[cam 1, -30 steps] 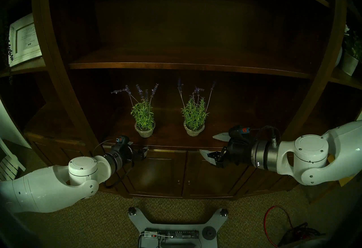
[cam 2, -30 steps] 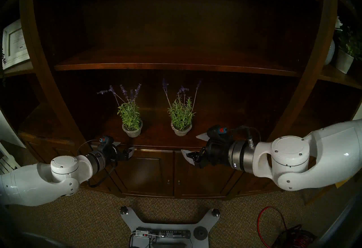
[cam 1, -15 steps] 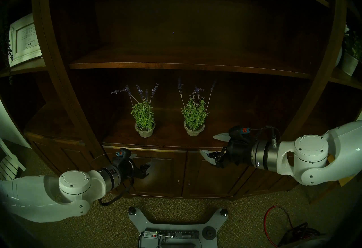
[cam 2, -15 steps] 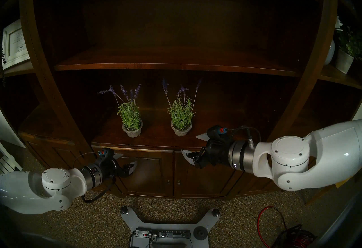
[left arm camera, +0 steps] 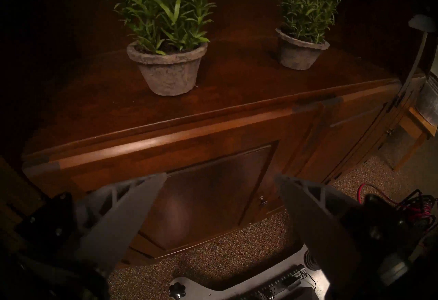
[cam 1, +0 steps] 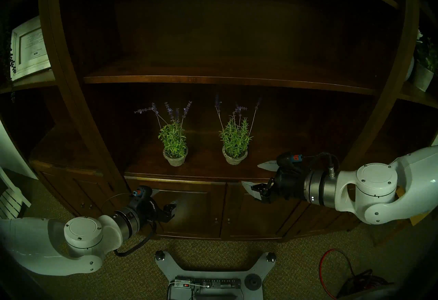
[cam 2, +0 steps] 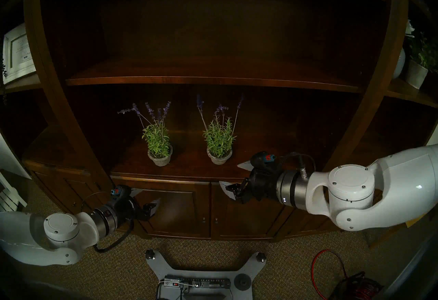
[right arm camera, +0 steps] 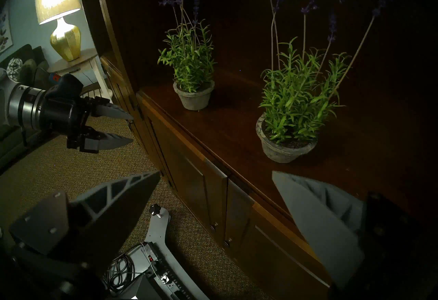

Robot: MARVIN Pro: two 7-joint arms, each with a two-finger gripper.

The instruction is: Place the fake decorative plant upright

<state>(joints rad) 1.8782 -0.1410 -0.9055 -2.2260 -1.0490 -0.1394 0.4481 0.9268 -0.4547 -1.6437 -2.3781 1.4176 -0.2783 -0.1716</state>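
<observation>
Two fake lavender plants in grey pots stand upright on the lower wooden shelf (cam 1: 203, 171): the left plant (cam 1: 175, 147) and the right plant (cam 1: 234, 144). Both also show in the left wrist view, left plant (left arm camera: 168, 67) and right plant (left arm camera: 301, 51), and in the right wrist view, left plant (right arm camera: 194, 95) and right plant (right arm camera: 284, 145). My left gripper (cam 1: 166, 197) is open and empty, below the shelf edge in front of a cabinet door. My right gripper (cam 1: 251, 173) is open and empty at the shelf's front edge, right of the right plant.
Shut cabinet doors (cam 1: 201, 211) sit below the shelf. An upper shelf board (cam 1: 213, 79) runs above the plants. My base (cam 1: 208, 275) and a red cable (cam 1: 336, 266) are on the carpet. A lit lamp (right arm camera: 59, 19) stands to the left.
My left arm has moved back and to the left, staying at about the same height. The right arm and both plants have not moved.
</observation>
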